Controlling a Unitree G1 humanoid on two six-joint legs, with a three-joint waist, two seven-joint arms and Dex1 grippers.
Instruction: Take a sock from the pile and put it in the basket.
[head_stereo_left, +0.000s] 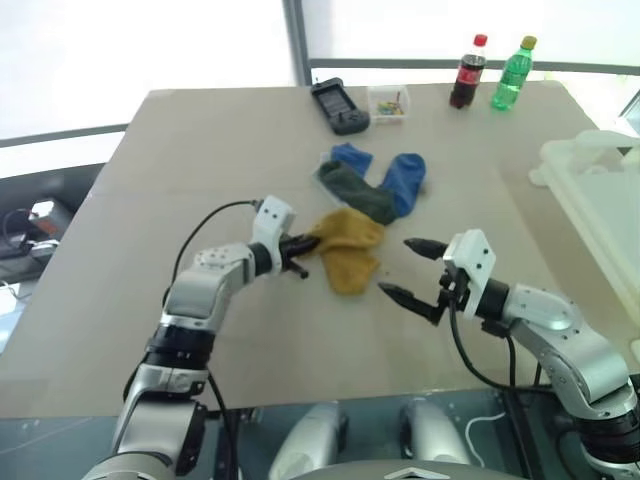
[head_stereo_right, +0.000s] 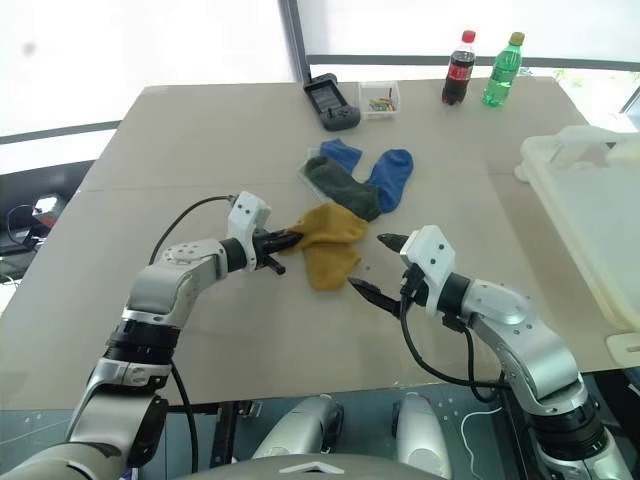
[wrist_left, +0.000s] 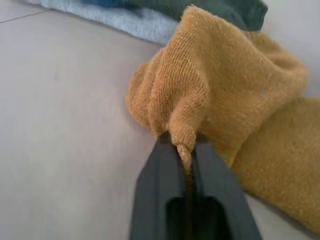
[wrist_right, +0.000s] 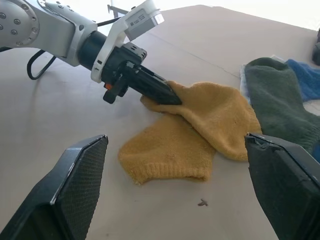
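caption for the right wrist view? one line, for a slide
Left gripper pinches the mustard-yellow sock on the table, framed between the open right gripper's fingers.

Mustard sock (head_stereo_left: 349, 252), blue socks (head_stereo_left: 403, 181) (one dark green, seemingly).

- The pile (head_stereo_left: 368, 195) lies at the middle of the frame on the table (head_stereo_left: 200, 160); one sock (head_stereo_left: 347, 250) lies at its lower edge
- The left gripper (head_stereo_left: 306, 246) meets that sock from the left; the right gripper (head_stereo_left: 412, 270) sits lower right of it, apart
- The basket (head_stereo_left: 600, 200) stands at the right edge
- Upper middle: a handheld device (head_stereo_left: 338, 106), perhaps a controller, with a small box (head_stereo_left: 388, 103) just right of it; two bottles (head_stereo_left: 490, 73) further right
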